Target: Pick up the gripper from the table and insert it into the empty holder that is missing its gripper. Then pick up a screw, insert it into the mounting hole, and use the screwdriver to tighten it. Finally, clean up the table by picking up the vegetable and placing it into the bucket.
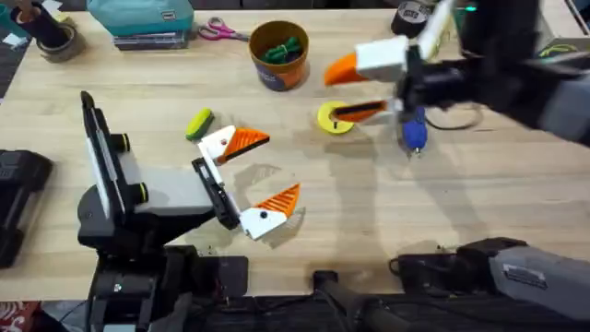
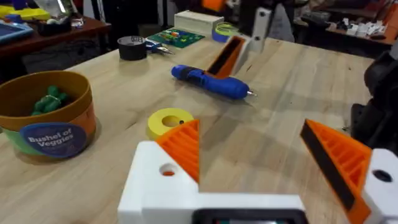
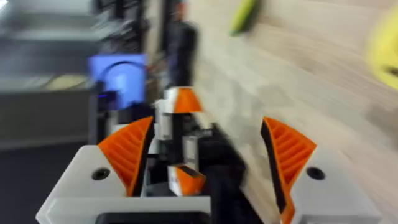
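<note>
Screwdriver [image 1: 414, 133]: one, blue, flat on the table [image 1: 442, 203] beside one yellow disc [image 1: 334, 117]. One yellow-green vegetable [image 1: 198, 124] near the left hand [image 1: 261, 173]; one bucket [image 1: 279, 54] holding dark green pieces. Bucket label legible from left wrist view, not from overhead. Left hand spread wide, holding nothing, low over the table. Right hand [image 1: 355, 89] raised above the disc, orange fingers apart, empty.
</note>
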Robot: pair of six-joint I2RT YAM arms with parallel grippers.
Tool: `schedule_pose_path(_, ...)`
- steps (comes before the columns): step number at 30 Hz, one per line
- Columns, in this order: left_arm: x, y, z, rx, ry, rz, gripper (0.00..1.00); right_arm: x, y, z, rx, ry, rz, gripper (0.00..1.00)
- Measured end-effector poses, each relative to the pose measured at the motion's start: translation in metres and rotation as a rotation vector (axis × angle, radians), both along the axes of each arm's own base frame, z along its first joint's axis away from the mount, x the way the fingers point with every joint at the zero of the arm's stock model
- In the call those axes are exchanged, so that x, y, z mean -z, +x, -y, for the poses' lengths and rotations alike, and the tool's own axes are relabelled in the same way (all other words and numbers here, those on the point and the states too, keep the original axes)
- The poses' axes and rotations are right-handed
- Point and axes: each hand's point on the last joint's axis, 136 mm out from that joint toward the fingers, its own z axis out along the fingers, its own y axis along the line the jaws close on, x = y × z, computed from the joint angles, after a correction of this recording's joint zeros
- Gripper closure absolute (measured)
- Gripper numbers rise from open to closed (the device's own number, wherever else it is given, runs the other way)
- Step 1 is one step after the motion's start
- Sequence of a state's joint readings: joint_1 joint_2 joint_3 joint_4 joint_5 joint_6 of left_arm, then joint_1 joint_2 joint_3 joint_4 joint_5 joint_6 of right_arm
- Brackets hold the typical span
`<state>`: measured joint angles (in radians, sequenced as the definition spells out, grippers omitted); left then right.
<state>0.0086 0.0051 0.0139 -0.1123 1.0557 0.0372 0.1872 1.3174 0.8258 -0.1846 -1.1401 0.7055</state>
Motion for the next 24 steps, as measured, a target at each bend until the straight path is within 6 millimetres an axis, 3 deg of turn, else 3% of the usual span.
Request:
schedule_pose_path(5, 0.0, 0.0, 0.0, -0.001, 0.0, 0.0, 0.015, 0.006, -0.016, 0.039, 0.085, -0.264, 0.034, 0.006)
schedule_pose_path(15, 0.0, 0.0, 0.0, 0.0, 0.0, 0.0, 0.015, -0.047, -0.02, 0.093, 0.112, -0.752, 0.284, 0.005)
schedule_pose_path(19, 0.0, 0.0, 0.0, 0.0, 0.0, 0.0, 0.015, -0.061, -0.02, 0.107, 0.13, -0.889, 0.36, 0.005)
schedule_pose_path(24, 0.0, 0.0, 0.0, 0.0, 0.0, 0.0, 0.015, -0.059, -0.027, 0.109, 0.096, -0.99, 0.404, 0.005)
